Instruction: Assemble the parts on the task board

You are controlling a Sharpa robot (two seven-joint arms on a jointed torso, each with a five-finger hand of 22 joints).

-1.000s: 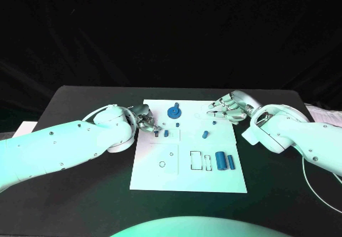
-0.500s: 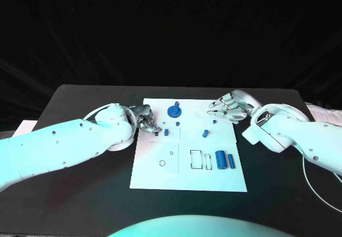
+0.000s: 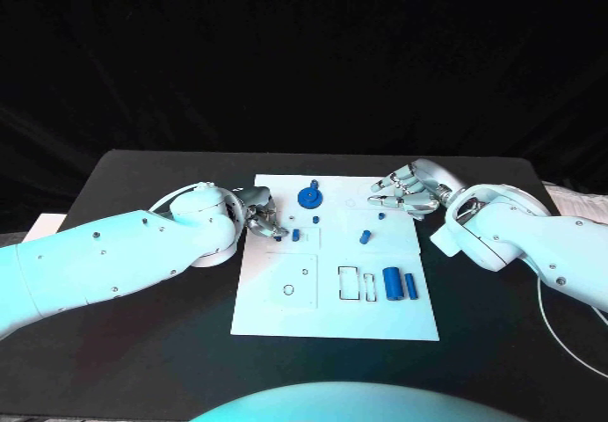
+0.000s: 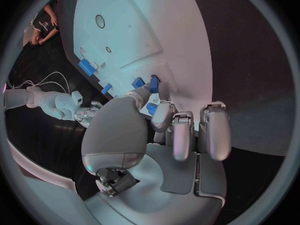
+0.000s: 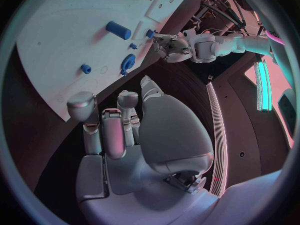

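Note:
The white task board lies mid-table. On it stand a blue wheel-shaped part, a small blue part and two blue cylinders. My left hand hovers at the board's left edge, fingers curled down beside a small blue part. In the left wrist view the thumb and a fingertip meet at that small blue part; whether they grip it is unclear. My right hand hangs over the board's far right corner, fingers apart, holding nothing. The right wrist view shows the wheel-shaped part beyond its fingers.
Outlined slots and a small ring mark sit on the board's near half. White sheets lie at the table's right edge and left edge. Black tabletop surrounds the board.
My left hand has stayed almost still beside the small blue part. The right hand has hardly moved.

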